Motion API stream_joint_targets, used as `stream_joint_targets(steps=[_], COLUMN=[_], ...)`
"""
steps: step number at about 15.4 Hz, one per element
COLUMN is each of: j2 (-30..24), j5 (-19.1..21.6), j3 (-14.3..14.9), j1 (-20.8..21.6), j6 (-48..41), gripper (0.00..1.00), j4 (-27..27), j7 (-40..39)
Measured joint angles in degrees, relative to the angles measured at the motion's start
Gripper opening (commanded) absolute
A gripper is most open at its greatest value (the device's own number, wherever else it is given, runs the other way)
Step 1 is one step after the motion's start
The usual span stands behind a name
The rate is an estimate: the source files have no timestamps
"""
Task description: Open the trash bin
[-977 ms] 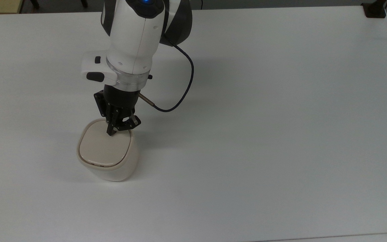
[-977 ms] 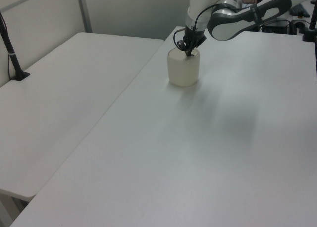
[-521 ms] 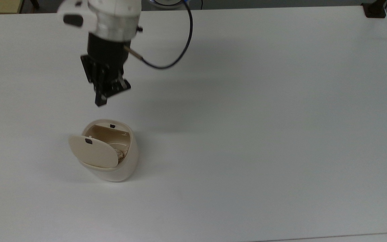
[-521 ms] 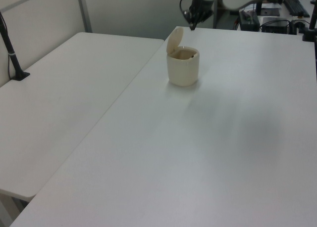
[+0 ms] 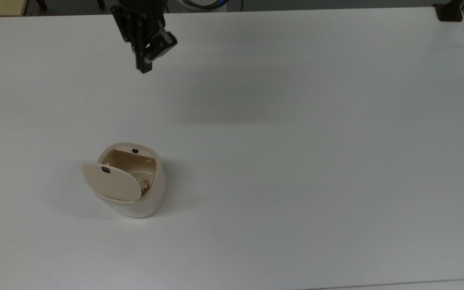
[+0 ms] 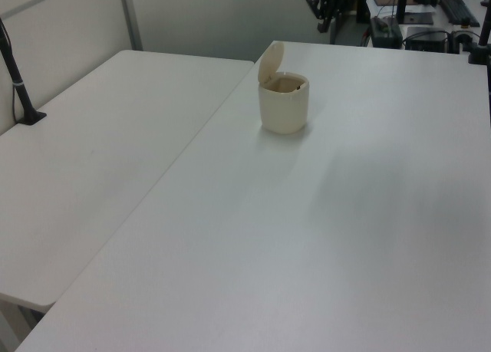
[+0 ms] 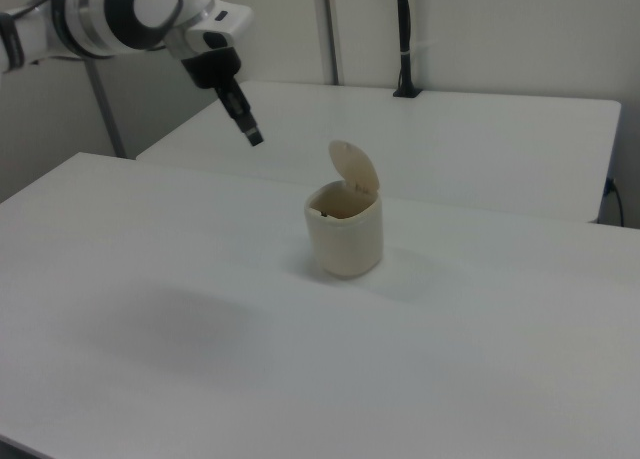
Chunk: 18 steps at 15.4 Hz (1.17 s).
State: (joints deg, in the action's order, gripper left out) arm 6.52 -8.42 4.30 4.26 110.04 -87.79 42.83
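1. The black two-finger tool (image 5: 145, 66) on the white robot arm (image 7: 120, 14) hangs in the air above the counter, holding nothing. Its fingers lie close together, tips nearly meeting, so it appears closed.

2. In the right view the tool (image 7: 253, 136) points down and toward the right view's right, its tip well above the counter surface.

3. In the left view the tool (image 6: 328, 14) appears as a small dark shape near the top edge, above the counter's far end.

4. The small cream-beige plastic trash bin (image 5: 145, 197), with a rounded-square tapered body, stands upright on the counter, well apart from the tool. In the top view it sits below the tool and a little toward the top view's left. In the right view the bin (image 7: 345, 244) is lower than the tool and toward the right view's right.

5. The bin's flat hinged lid (image 5: 113, 183) is raised and stands tilted up from one edge, leaving the bin open. A small black square catch shows on the lid's inner face, and another small black mark sits on the opposite rim.

6. Something pale and crumpled lies inside the bin; what it is cannot be told.

7. The broad matte white counter (image 5: 316, 141) carries the bin. A soft grey shadow lies on it beside the tool, toward the top view's right.

8. A second white table (image 6: 100, 152) adjoins the counter at the left view's left.
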Motion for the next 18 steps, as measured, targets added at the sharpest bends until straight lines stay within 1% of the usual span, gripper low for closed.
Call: stream_joint_targets(steps=[1, 2, 4, 8, 10, 13, 16, 18], j2=[-0.7, -1.5, -3.2, -6.4, -7.6, -8.4, -8.4, -8.3], j5=[1.7, 3.5, 5.6, 6.3, 6.3, 6.3, 6.3, 6.3], j3=[0.0, 0.0, 0.0, -0.1, -0.3, -1.5, -1.9, -1.9], j1=[0.1, 0.2, 0.3, 0.9, 1.3, 0.8, -0.4, -0.7], j6=[-1.9, -3.8, -7.5, -9.1, -9.1, -9.2, -9.1, -9.1], gripper=[0.86, 0.99, 1.00, 1.00, 1.00, 1.00, 1.00, 1.00], j4=[-0.1, -0.2, -0.5, -3.4, -5.3, -7.0, -7.4, -7.4], j7=[-1.2, -2.5, -4.5, -7.4, -13.5, -25.4, -32.6, -35.9])
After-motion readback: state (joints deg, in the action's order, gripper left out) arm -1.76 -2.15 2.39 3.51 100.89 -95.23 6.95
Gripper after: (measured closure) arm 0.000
